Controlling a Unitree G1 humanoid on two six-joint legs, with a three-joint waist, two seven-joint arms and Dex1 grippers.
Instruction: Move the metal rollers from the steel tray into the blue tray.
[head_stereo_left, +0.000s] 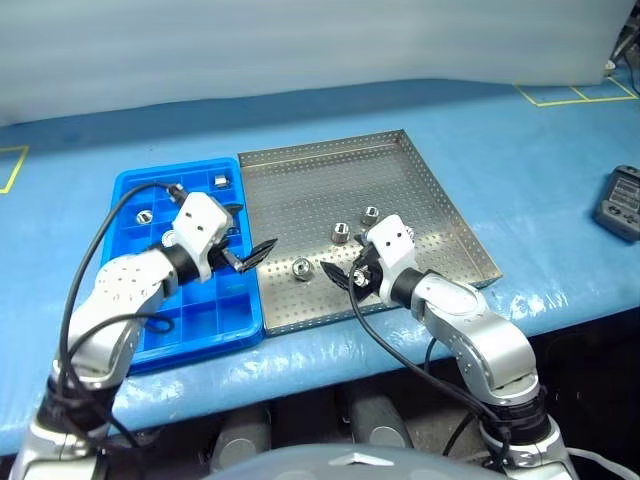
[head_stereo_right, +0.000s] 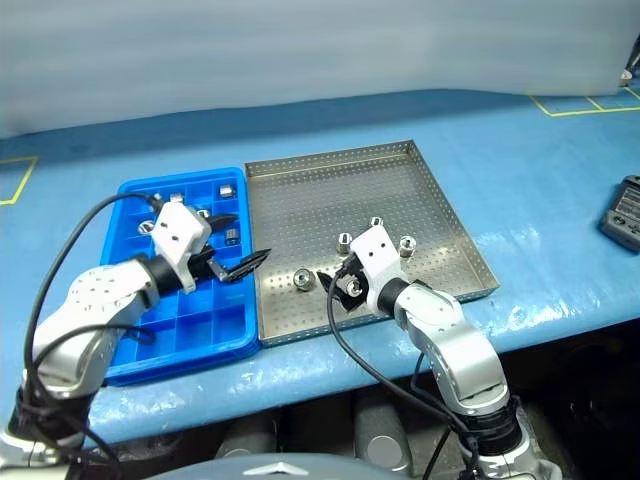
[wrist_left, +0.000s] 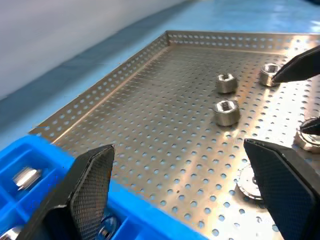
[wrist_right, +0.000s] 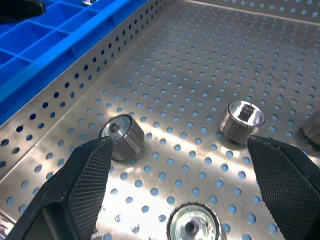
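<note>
Where wrist views close in, metal rollers (wrist_right: 243, 121), steel tray (wrist_right: 210, 65)

Both arms are built of rounded silver-grey segments joined by black rings, each ending in a boxy white wrist block. A black cable loops loosely along each arm, the left one arching high from the forearm to the wrist. The left gripper (head_stereo_left: 250, 253) and right gripper (head_stereo_left: 345, 275) each carry two black, tapered fingers (wrist_left: 90, 185) with a fine mesh-like texture.
</note>
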